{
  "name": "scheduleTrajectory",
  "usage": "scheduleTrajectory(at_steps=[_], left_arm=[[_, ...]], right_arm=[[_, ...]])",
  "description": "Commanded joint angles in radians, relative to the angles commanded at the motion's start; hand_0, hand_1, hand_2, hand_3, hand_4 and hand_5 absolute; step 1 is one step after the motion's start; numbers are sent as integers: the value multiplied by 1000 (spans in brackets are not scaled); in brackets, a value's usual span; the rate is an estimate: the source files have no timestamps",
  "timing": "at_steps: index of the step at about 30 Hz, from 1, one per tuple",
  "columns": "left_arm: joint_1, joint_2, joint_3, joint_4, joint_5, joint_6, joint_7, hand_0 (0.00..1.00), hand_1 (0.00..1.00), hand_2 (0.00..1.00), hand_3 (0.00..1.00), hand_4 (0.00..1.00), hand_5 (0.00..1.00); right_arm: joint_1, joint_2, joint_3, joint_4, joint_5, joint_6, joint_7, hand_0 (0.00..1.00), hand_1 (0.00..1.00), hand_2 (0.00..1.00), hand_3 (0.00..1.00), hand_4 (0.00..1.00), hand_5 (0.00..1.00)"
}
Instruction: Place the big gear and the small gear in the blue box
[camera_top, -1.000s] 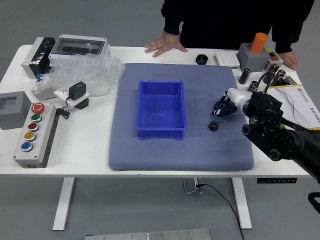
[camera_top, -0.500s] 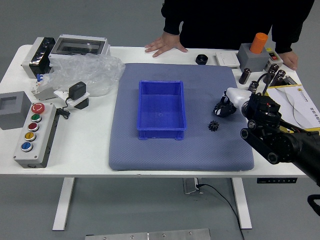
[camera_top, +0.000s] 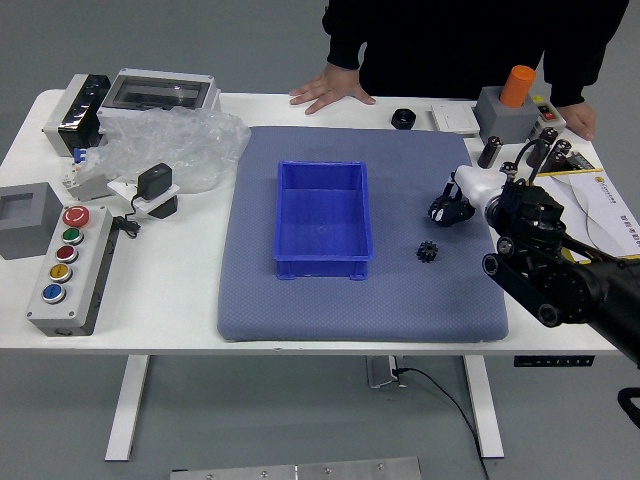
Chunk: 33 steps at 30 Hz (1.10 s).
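The small gear (camera_top: 427, 251), black and toothed, lies flat on the blue-grey mat (camera_top: 300, 312), to the right of the box and on the near side of my hand. I judge it light and rigid, with low risk of breakage; its slim profile offers little to hold, so I advise a pinch at opposite sides of the toothed rim, where the teeth should resist slipping. The big gear (camera_top: 437, 214) is largely masked; I take the dark shape beneath my right hand (camera_top: 476, 187) to be it. I expect it to be stiff and somewhat heavier, best held across its full width, since a hold on one edge could let it tilt or swing out. The state of this hand is not determined: I cannot tell whether it grips the gear or merely covers it. The blue box (camera_top: 323, 207), nothing inside it, stands on the mat at picture left of both gears; its raised walls call for lift before the crossing. Beyond the mat, a person's hand (camera_top: 331, 88) rests flat on the white table (camera_top: 190, 318) at the far edge; the person's other hand (camera_top: 580, 119) is at the far right, beside the grey box (camera_top: 505, 117).
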Motion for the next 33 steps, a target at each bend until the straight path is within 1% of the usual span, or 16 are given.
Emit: scheduleTrajectory(at_steps=[1,2,12,22,25,28,31,33], left_arm=[[0,0,0,0,-1,0,0,844,809,821,858,697,276],[0,1,1,0,-1,0,0,843,810,821,858,697,275],[-1,5,0,0,-2,0,-1,843,809,821,858,697,276],[-1,9,-7,0,3,0,-1,843,809,820,858,698,275],[-1,9,-8,0,4,0,-1,843,809,820,858,698,275],[0,10,-10,0,7,0,0,844,809,821,858,699,274],[0,10,-12,0,11,-1,0,844,809,821,858,699,274],[0,10,-13,0,14,-2,1,843,809,819,856,699,275]], right_arm=[[0,-3,2,6,-2,1,-2,526,433,465,432,577,36],[1,-6,5,14,-4,2,-5,521,433,459,429,573,13],[9,-39,36,107,-25,13,-30,516,431,454,421,589,2],[31,-51,45,251,-47,32,-62,509,428,452,417,611,2],[38,-48,40,297,-50,37,-70,509,428,452,417,611,2],[46,-34,33,343,-52,40,-75,507,427,450,417,615,2],[53,-13,25,371,-53,40,-78,507,427,450,417,615,2],[58,9,15,384,-53,39,-79,509,428,448,419,621,2]])
